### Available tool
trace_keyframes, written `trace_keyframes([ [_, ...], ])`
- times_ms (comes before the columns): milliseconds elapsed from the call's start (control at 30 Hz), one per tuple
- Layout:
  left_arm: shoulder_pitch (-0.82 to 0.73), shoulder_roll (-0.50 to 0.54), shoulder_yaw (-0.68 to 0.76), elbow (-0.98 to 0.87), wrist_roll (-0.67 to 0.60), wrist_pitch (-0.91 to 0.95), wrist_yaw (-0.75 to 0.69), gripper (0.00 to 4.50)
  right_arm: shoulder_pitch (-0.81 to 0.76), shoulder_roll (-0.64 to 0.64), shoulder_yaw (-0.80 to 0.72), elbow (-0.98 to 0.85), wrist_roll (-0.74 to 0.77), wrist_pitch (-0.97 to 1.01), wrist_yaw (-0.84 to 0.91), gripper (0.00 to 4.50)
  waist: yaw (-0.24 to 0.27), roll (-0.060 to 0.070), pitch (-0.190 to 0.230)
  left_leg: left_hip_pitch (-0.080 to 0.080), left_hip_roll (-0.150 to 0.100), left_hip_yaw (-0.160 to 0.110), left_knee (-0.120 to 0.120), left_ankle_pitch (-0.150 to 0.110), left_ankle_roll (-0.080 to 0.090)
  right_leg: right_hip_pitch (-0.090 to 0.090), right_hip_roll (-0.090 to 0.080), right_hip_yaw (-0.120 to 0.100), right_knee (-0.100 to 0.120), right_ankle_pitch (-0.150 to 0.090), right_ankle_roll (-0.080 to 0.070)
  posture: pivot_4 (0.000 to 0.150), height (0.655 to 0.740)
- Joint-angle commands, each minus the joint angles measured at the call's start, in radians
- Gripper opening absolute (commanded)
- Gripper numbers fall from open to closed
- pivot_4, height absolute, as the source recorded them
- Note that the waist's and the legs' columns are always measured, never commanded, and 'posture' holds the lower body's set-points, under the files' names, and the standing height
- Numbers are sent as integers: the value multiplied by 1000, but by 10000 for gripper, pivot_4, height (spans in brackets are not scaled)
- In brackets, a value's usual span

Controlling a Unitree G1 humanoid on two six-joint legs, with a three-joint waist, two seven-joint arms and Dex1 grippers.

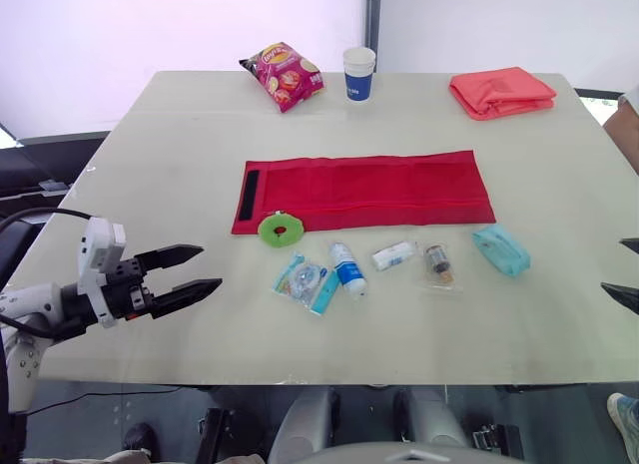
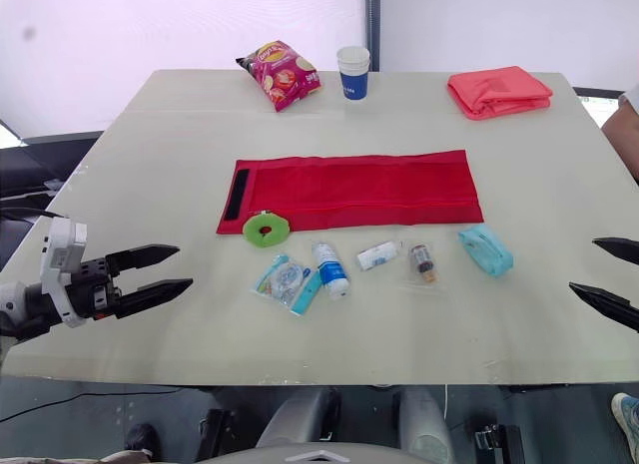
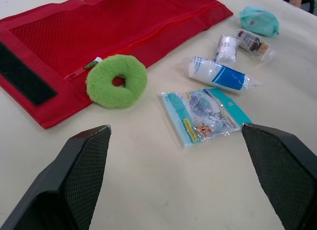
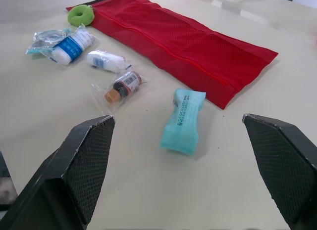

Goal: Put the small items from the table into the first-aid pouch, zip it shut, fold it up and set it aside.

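The red mesh first-aid pouch lies unfolded flat mid-table, a black strap at its left end and a green fluffy ring on its zipper pull. In front of it lie a teal-edged sachet, a white-and-blue tube, a white bandage roll, a small brown vial in plastic and a teal packet. My left gripper hovers open left of the sachet, holding nothing. My right gripper is open at the right edge, right of the teal packet.
At the back of the table sit a snack bag, a white-and-blue paper cup and a folded coral cloth. A person's arm shows at the far right edge.
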Motion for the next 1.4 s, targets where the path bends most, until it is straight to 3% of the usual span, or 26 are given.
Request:
trace_keyframes([
  [33,-9,1,2,-24,-2,-3,5,45000,-5,-1,-17,-22,20,-4,4,44138,0,0,0,0,0,0,0,0,0,0,0,0,0,0,0,1500,7400],
  [733,-73,-33,-27,-45,-45,59,71,45000,-49,22,-2,-100,70,47,-56,44138,1,0,0,0,0,0,0,0,0,0,0,0,0,0,0,1500,7400],
  [933,-127,-42,-22,-102,-101,225,232,45000,-118,49,72,-310,169,125,-155,44138,-2,0,0,0,0,0,0,0,0,0,0,0,1,0,0,1500,7400],
  [1033,-162,8,-64,-132,-88,337,299,45000,-148,53,128,-425,213,161,-197,44138,0,0,0,0,0,-2,0,0,0,0,0,-1,1,0,0,1500,7400],
  [1167,-283,76,-160,-90,-168,570,298,45000,-199,48,224,-544,248,194,-243,44138,4,-1,1,-2,-1,-3,1,0,0,-1,0,-3,1,0,0,1500,7400],
  [1267,-325,53,-184,-77,-224,674,308,45000,-250,60,279,-601,280,211,-292,44138,1,-1,1,-2,-1,-3,1,0,0,-1,0,-5,1,0,0,1500,7400],
  [1400,-269,15,-136,-149,-325,792,347,45000,-265,61,315,-656,306,227,-323,44138,-5,-1,1,-2,0,-2,1,0,0,-2,1,-4,1,0,0,1500,7400],
])
